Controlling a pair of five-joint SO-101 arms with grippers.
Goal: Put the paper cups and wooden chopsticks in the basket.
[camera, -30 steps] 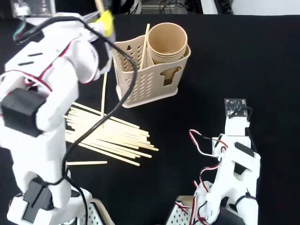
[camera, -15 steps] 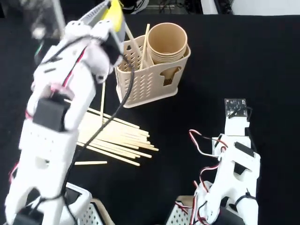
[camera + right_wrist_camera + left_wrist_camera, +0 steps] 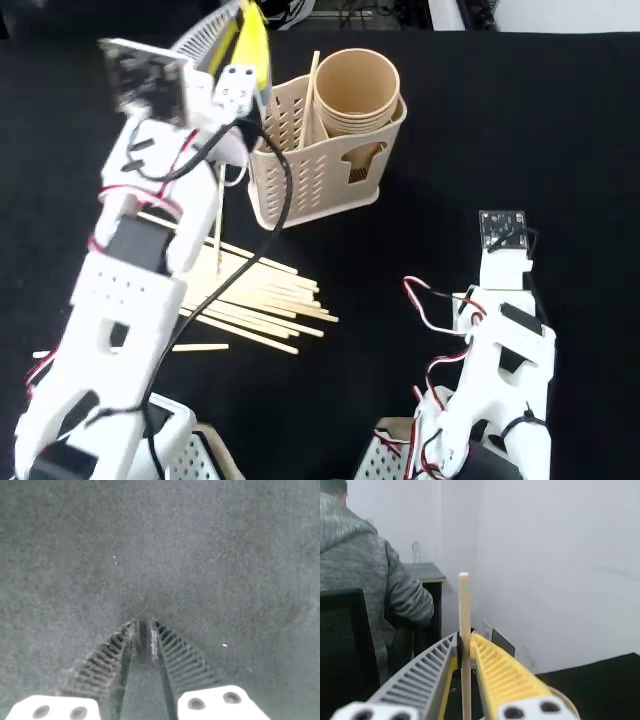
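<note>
Wooden chopstick (image 3: 464, 605) is pinched upright between the closed fingers of the left gripper (image 3: 464, 641), which is raised at the basket's (image 3: 315, 175) far left corner, likely so the stick can drop into the compartment left of the stacked paper cups (image 3: 356, 90). Loose chopsticks (image 3: 255, 292) lie nearer on the black table (image 3: 520, 130). The right gripper (image 3: 142, 630), narrowed on nothing, rests low. Since a second ago the left arm has leaned farther over toward the basket

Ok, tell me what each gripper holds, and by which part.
Left gripper clamps one wooden chopstick along its shaft, one end poking out beyond. Right gripper holds nothing.
</note>
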